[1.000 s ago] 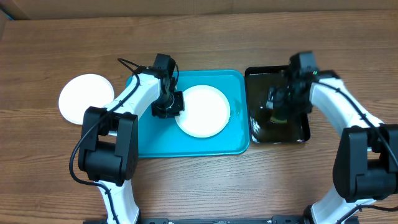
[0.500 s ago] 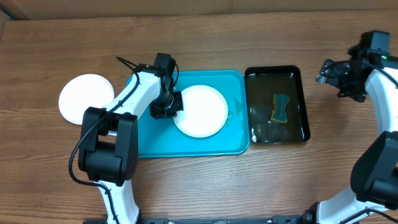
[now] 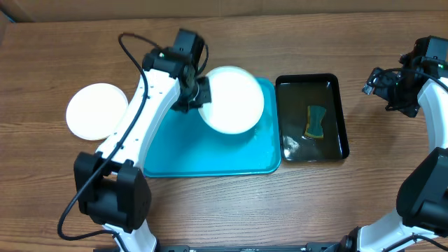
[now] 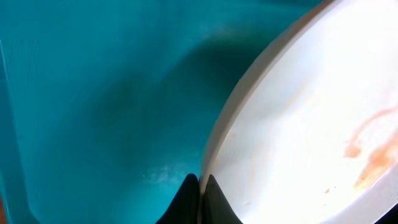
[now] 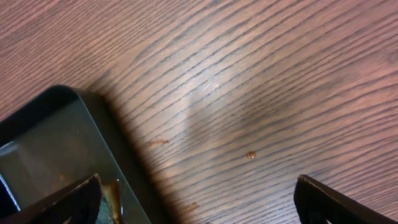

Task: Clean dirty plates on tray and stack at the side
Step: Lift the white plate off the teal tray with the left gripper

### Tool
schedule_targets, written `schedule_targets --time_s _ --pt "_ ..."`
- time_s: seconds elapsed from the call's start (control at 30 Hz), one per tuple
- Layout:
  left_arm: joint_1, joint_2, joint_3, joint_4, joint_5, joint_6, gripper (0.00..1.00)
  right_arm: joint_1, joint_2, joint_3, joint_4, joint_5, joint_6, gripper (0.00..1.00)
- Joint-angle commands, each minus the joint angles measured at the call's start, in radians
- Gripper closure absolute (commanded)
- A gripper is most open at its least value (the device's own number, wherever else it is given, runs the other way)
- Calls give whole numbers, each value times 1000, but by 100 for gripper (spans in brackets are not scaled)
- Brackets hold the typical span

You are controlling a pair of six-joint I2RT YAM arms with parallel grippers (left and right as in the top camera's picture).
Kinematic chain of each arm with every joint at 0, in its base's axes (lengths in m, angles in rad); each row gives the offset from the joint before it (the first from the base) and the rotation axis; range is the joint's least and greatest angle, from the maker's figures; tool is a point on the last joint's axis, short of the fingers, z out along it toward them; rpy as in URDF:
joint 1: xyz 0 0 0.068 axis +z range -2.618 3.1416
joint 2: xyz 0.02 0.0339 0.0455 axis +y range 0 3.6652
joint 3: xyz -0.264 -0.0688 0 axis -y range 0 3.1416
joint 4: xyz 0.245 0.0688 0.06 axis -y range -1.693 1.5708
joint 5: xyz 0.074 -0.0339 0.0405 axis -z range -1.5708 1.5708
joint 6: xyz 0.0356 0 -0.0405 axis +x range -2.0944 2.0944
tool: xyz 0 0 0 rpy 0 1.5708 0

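closest to the robot's base, the near half of the tray (image 3: 175, 150) lies bare, a turquoise floor with nothing on it. just beside it on the right, the glossy black tray (image 3: 308, 77) holds the sponge (image 3: 316, 122), lying flat and let go, which suggests the wiping step is over. out to the left, on the table (image 3: 231, 210), the side plate (image 3: 96, 110) sits well apart from the tray and likely marks where the stack is meant to grow. whether it is one plate or more cannot be told.

farther back, the left gripper (image 4: 200, 193) has its jaws pinched tight on the left rim of the held plate (image 3: 234, 100). the plate hangs above the tray's far edge, taken by the rim so it can be carried sideways. the wrist view shows a reddish smear (image 4: 373, 149) on its face, so it may not be properly clean.

at the far right, the right gripper (image 5: 198, 180) hovers over bare wood beside the black tray's corner. its jaws are spread wide and hold nothing, parked out of the way.

half a second back, the plate lay flat in the middle of the tray with the left gripper at its rim. now it is raised and shifted toward the far side. a second back, the right gripper was down over the sponge in the black tray. now it is clear of it.
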Motion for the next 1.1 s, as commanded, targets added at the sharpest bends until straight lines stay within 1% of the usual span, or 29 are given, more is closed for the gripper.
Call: schedule_targets --time_s 0.0,0.13,0.3,0.4,0.57,0.63,0.73,0.93,1.07 --pt "-44 -23 89 -7 -53 -41 96 -4 -24 14 3 3 4 0" --pt "-92 -18 148 25 -73 -63 96 -4 -24 14 3 3 4 0" --pt "-155 8 158 92 -93 -84 96 -4 -24 14 3 3 4 0" --pt "-209 39 158 143 -158 -86 96 -4 -24 14 3 3 4 0" --pt "-310 82 158 222 -313 -65 96 -4 -24 14 3 3 4 0" --pt "-353 90 158 241 -390 -50 96 -4 -24 14 3 3 4 0" --pt "-423 90 158 261 -568 -8 96 -4 -24 14 3 3 4 0" --pt "-571 91 158 291 -925 171 96 -4 -24 14 3 3 4 0" --pt "-650 91 158 362 -1078 317 96 -4 -24 14 3 3 4 0"
